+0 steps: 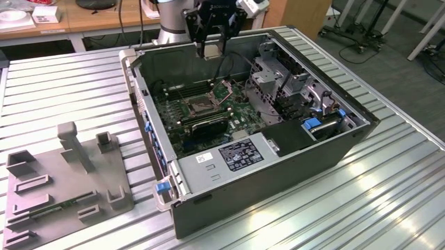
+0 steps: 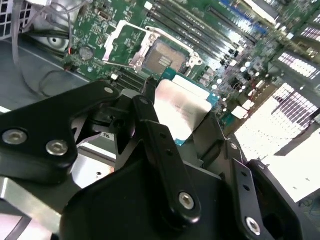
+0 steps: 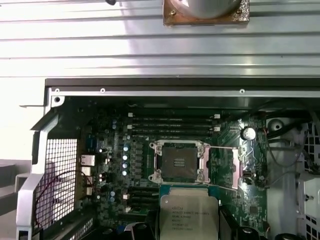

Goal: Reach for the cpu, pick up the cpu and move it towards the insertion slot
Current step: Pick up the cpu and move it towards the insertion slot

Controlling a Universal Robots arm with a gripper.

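Note:
My gripper (image 1: 210, 46) hangs over the back of the open computer case (image 1: 347, 146), shut on the cpu (image 1: 208, 52). In the second wrist view the cpu (image 2: 182, 107) shows its silvery face and blue-green rim, clamped between the black fingers (image 2: 150, 125). The insertion slot (image 1: 198, 107) lies on the green motherboard below the chip, a dark square in a shiny metal frame. It is open in both wrist views, with its retention frame (image 3: 230, 167) swung aside. In the first wrist view the cpu (image 3: 189, 215) sits just beside the insertion slot (image 3: 179, 161); the slot (image 2: 165, 56) lies beyond the chip.
A grey plastic holder (image 1: 62, 182) lies on the ribbed metal table at the exterior view's left. Inside the case, long memory slots (image 3: 172, 122) flank the socket. A drive cage (image 1: 278, 78) and a power supply (image 1: 236, 153) stand to the exterior view's right and front.

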